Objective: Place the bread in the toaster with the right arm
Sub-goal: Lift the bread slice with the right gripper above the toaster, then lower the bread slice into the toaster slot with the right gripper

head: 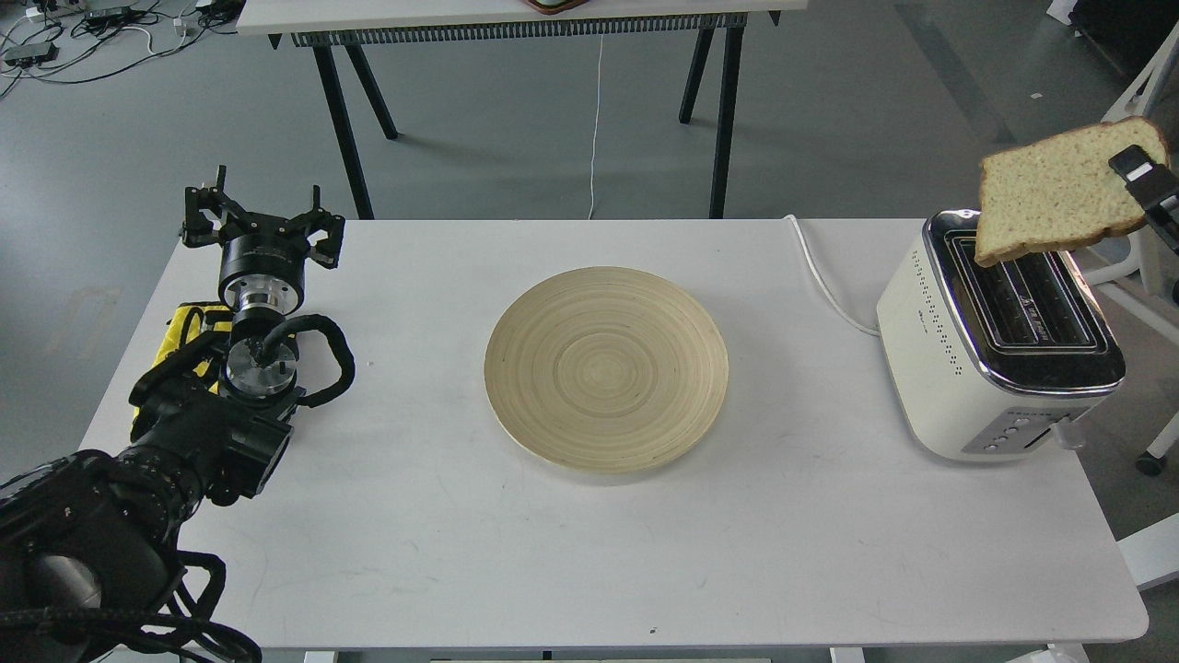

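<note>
The bread (1059, 193), a pale speckled slice with a thin brown crust, hangs in the air above the far end of the toaster (999, 345). My right gripper (1140, 180) is shut on the slice's right edge; only its fingertips show at the right edge of the view, the arm is out of view. The cream-white toaster stands at the table's right side, its two black slots both empty. My left gripper (262, 221) is open and empty at the table's far left.
A round wooden plate (606, 366) lies bare in the middle of the white table (589, 562). The toaster's white cord (824, 281) runs off the far edge. A white chair (1128, 276) stands right of the table. Another table's legs stand behind.
</note>
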You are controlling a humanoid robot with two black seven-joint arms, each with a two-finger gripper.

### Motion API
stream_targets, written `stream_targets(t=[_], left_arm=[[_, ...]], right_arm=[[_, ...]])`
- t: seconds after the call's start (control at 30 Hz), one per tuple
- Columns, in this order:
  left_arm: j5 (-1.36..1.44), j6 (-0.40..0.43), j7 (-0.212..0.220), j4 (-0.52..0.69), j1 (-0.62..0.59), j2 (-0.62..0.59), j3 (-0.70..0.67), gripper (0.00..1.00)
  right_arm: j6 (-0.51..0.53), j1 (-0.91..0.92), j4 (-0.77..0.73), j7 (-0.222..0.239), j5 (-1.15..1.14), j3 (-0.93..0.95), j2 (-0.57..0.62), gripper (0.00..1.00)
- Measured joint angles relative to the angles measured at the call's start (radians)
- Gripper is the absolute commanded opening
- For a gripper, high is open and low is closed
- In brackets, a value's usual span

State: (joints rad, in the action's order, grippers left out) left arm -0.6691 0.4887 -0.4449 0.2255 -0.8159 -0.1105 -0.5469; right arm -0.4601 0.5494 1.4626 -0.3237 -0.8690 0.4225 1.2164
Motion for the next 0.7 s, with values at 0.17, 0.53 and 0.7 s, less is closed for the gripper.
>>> stream_targets(t=[0.17, 0.53, 0.7], left_arm=[[0.000, 0.000, 0.000, 0.000, 0.000, 0.000, 0.000, 1.00], [0.000, 0.000, 0.000, 0.000, 0.000, 0.000, -0.001, 1.00], [0.000, 0.000, 0.000, 0.000, 0.000, 0.000, 0.000, 1.00]], right_arm=[[-0.004, -0.002, -0.003, 0.000, -0.003, -0.038, 0.041, 0.01], [0.003, -0.003, -0.013, 0.007, -0.012, -0.089, 0.063, 0.01], [0.003, 0.004, -0.036, 0.009, -0.014, -0.121, 0.054, 0.01]])
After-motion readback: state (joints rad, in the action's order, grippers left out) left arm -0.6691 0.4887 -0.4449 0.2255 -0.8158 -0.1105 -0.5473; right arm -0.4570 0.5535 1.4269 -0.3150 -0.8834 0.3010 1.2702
